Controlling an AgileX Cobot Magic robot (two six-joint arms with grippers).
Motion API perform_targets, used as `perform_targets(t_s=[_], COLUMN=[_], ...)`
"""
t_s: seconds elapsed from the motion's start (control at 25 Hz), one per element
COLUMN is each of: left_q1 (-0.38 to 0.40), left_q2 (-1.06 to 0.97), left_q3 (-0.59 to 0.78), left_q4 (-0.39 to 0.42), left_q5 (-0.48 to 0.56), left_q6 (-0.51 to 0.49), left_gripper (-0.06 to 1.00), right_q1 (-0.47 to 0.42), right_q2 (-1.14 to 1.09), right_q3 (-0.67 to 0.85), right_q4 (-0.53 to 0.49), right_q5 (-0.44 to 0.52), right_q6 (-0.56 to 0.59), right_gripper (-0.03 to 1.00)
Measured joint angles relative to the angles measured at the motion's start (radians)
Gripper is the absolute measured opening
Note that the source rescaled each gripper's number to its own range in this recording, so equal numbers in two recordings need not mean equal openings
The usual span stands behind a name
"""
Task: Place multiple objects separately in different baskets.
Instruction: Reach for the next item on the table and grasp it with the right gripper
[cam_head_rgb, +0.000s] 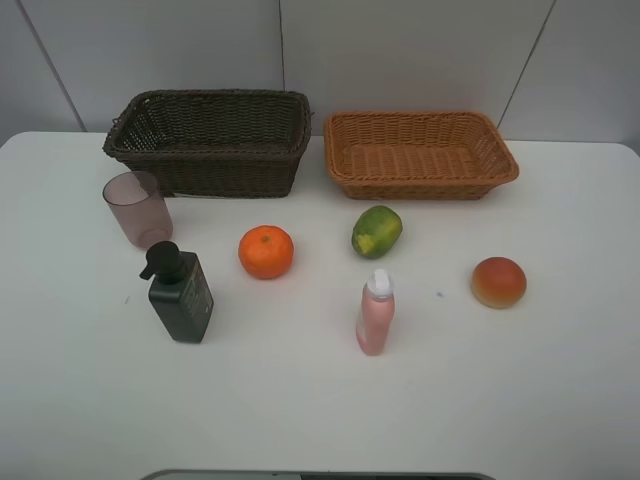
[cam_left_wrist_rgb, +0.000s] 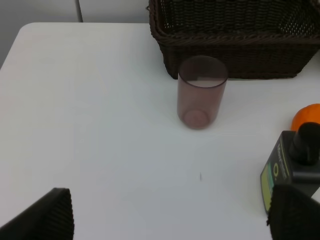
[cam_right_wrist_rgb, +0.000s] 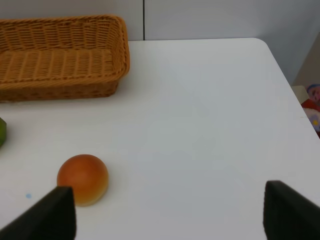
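Left claw and right claw stand wide, holding nothing. No step is done: the cup and black bottle sit ahead of the left claw, the red fruit ahead of the right, on the table; dark basket and tan basket beyond look empty.

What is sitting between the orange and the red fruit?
Two things, in the high view: the green-yellow fruit just behind that line and the pink bottle just in front.
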Motion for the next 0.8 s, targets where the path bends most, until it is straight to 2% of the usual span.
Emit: perform_targets(t_s=[0.8], left_q1=[0.000], left_q2=[0.000], left_q3=[0.000], left_q4=[0.000], left_q5=[0.000], left_q6=[0.000], left_gripper=[1.00], right_q1=[0.000], right_q2=[0.000], right_q3=[0.000], right_q4=[0.000], right_q5=[0.000], right_q6=[0.000], right_gripper=[0.68])
